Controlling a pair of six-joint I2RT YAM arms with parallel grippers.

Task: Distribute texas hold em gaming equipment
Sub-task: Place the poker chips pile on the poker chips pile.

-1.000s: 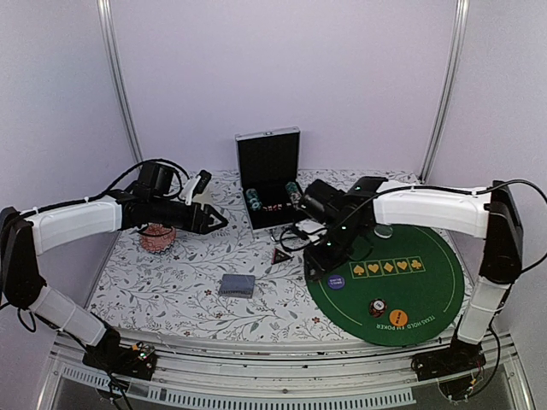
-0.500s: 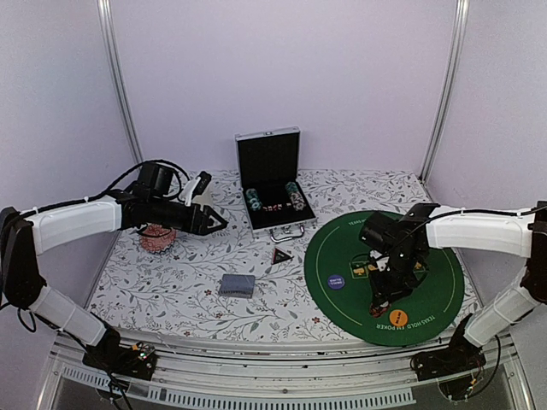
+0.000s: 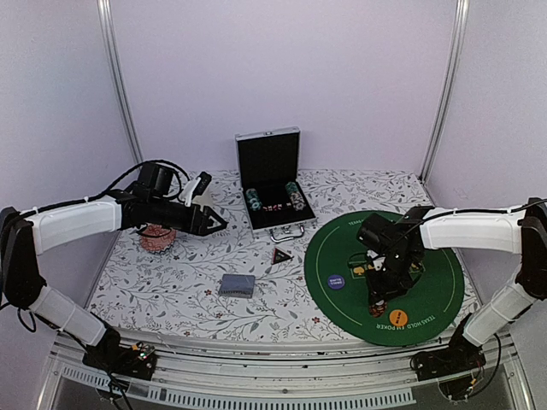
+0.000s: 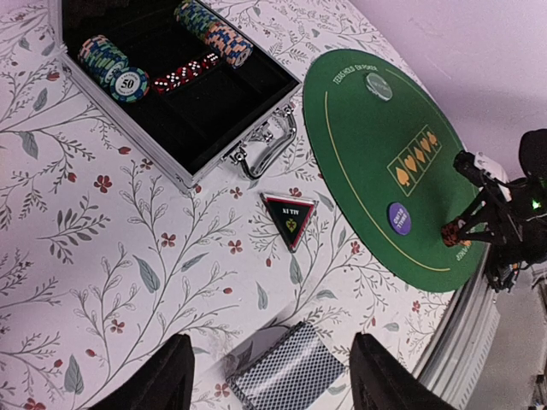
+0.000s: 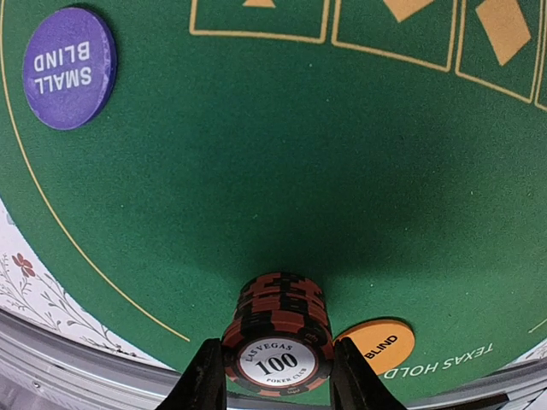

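My right gripper (image 5: 278, 376) is shut on a stack of red-and-black chips (image 5: 278, 329) marked 100. It holds the stack low over the near part of the green mat (image 3: 436, 282), next to the orange blind disc (image 5: 376, 344). The purple small blind disc (image 5: 68, 68) lies further left on the mat. My left gripper (image 4: 273, 384) hangs open and empty above the floral cloth. Below it lies the blue-grey card deck (image 4: 286, 376), and beyond that the dark triangular marker (image 4: 291, 218).
An open metal case (image 3: 273, 184) at the back centre holds chip rolls (image 4: 115, 68) and red dice (image 4: 184, 73). A reddish round object (image 3: 158, 239) sits partly hidden under my left arm. A pale disc (image 4: 379, 85) lies at the mat's far side.
My right arm swung from beside the case to the near part of the mat, by the orange disc, then almost stopped. The left arm has not moved.
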